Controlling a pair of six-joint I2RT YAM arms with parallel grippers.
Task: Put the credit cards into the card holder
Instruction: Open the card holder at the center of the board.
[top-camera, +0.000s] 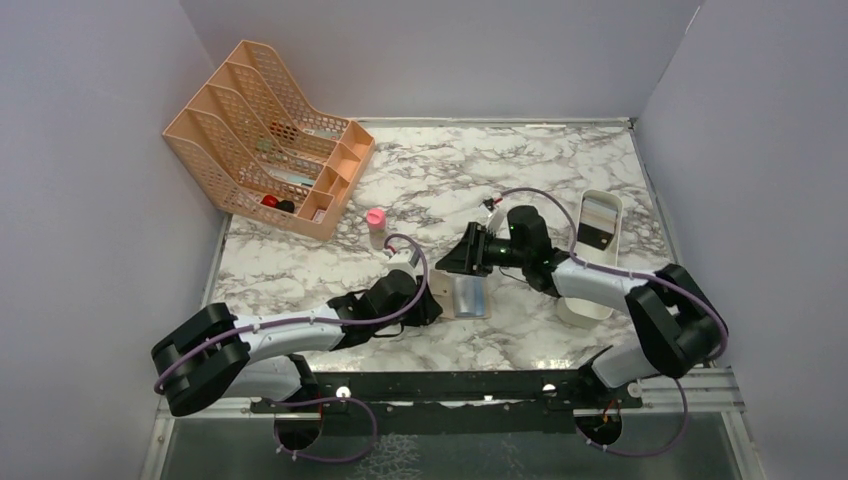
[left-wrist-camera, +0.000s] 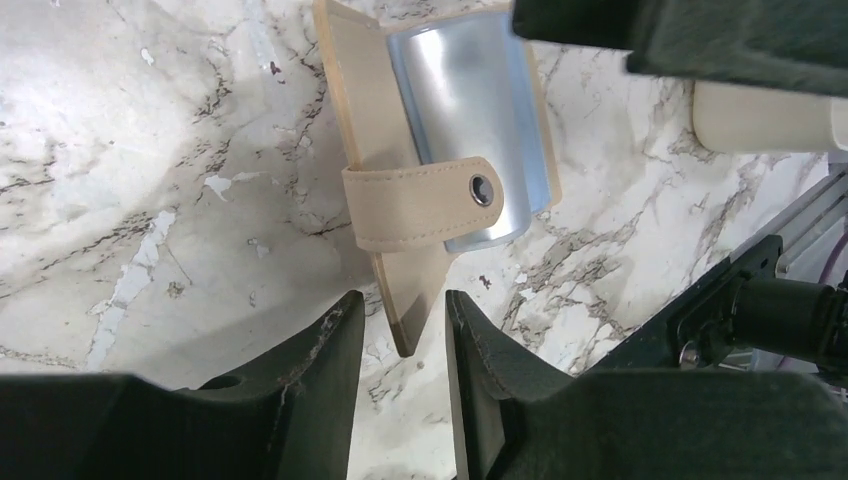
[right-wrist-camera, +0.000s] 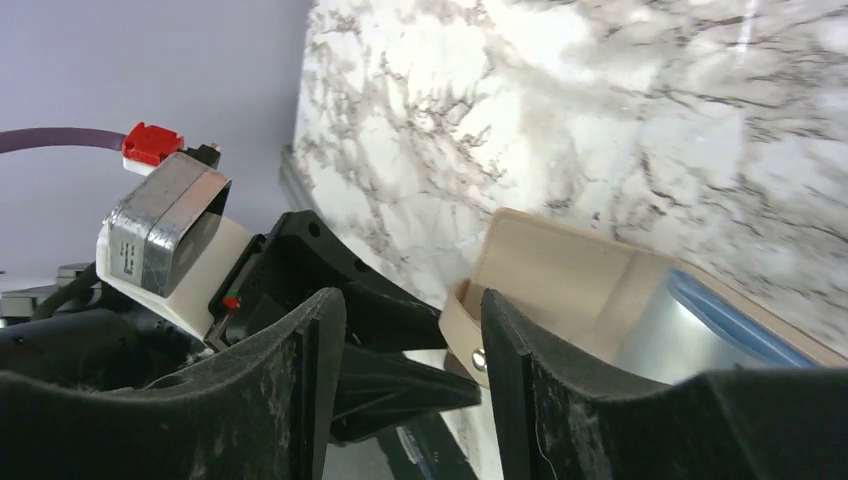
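Grip unclear: left gripper (left-wrist-camera: 403, 335) straddles the tan folding card holder (left-wrist-camera: 372, 120); right gripper (right-wrist-camera: 412, 320) spread; slipping could spill the silvery card (left-wrist-camera: 460, 100).

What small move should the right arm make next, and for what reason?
Probably lower the right gripper toward the open card holder. Its fingers stand apart with nothing between them. A silver card lies in the open card holder, with the left gripper at its flap, and a black card waits in the tray.
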